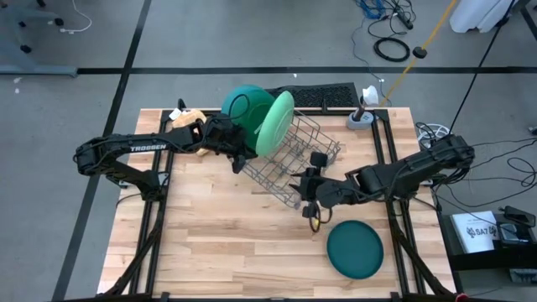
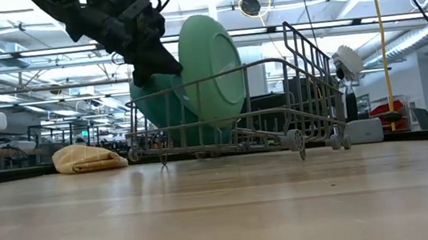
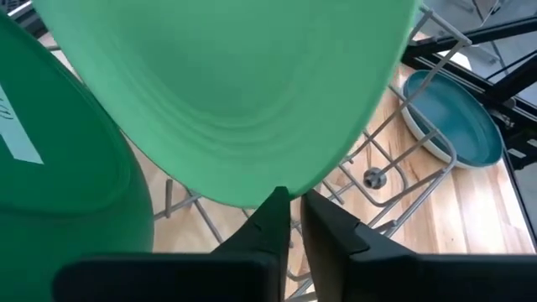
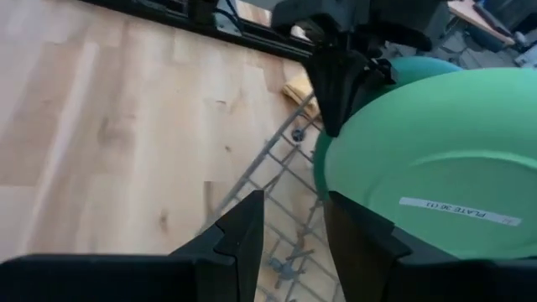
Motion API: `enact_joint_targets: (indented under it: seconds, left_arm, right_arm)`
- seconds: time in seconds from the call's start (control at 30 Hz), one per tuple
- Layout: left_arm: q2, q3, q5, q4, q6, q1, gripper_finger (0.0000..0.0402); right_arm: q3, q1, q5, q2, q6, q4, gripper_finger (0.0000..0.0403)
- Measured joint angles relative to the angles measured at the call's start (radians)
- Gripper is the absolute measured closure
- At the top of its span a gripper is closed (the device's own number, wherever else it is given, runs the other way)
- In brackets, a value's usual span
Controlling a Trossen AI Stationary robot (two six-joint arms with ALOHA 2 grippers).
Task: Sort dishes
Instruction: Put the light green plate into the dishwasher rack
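Left pincer point(image 3: 289, 220): nearly clenched, its tips pinching the rim of the light green plate point(image 3: 226, 92), which stands on edge in the grey wire rack point(image 1: 295, 159).
Just behind that plate: a darker green dish point(image 2: 156, 110), also on edge in the rack and leaning close to it; whether the two touch I cannot tell.
Beyond the left pincer, off the rack: a tan cloth lump point(image 2: 87, 158) on the bench point(image 1: 218, 243), near the left arm's wrist.
Right pincer point(image 4: 294, 220): released and holding nothing, hovering at the near side of the rack, facing the light green plate's back.
Beside the right pincer, away from the rack: a teal plate point(image 1: 355, 248) lying flat on the bench, well apart from the rack.
Step in hand (judgement): seating or lifting the light green plate at the rack.
Risk 1: the grip is only a thin bite on the rim; the plate could pivot or slip and drop against the wires.
Risk 2: a tilt toward the darker dish could knock it over.
Risk 3: the rack sits askew and looks light; a sideways pull could drag it toward the right pincer.
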State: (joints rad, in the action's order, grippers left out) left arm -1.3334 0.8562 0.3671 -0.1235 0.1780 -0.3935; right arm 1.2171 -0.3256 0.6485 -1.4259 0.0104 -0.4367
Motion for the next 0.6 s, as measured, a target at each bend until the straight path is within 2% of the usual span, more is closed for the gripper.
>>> enact_joint_targets:
  seconds: [0.13,0.27,0.33,0.5,0.6]
  left_arm:
    - [0.000,0.000,0.002,0.000,0.001,0.000,0.0390]
    - [0.000,0.000,0.003,0.000,0.025,0.000,0.0396]
    - [0.000,0.000,0.003,0.000,0.027,0.003,0.0394]
    - [0.000,0.000,0.020,0.001,0.032,0.016,0.0382]
    - [0.000,0.000,0.025,0.001,0.053,0.019,0.0381]
  right_arm:
    - [0.000,0.059,0.021,-0.029,0.083,0.027,0.0284]
    - [0.001,0.145,0.139,-0.026,0.164,0.122,0.0284]
    - [0.001,0.195,0.119,-0.023,0.196,0.167,0.0284]
    - [0.001,0.312,-0.025,-0.033,0.213,0.218,0.0284]
    - [0.001,0.370,-0.051,-0.062,0.229,0.251,0.0284]
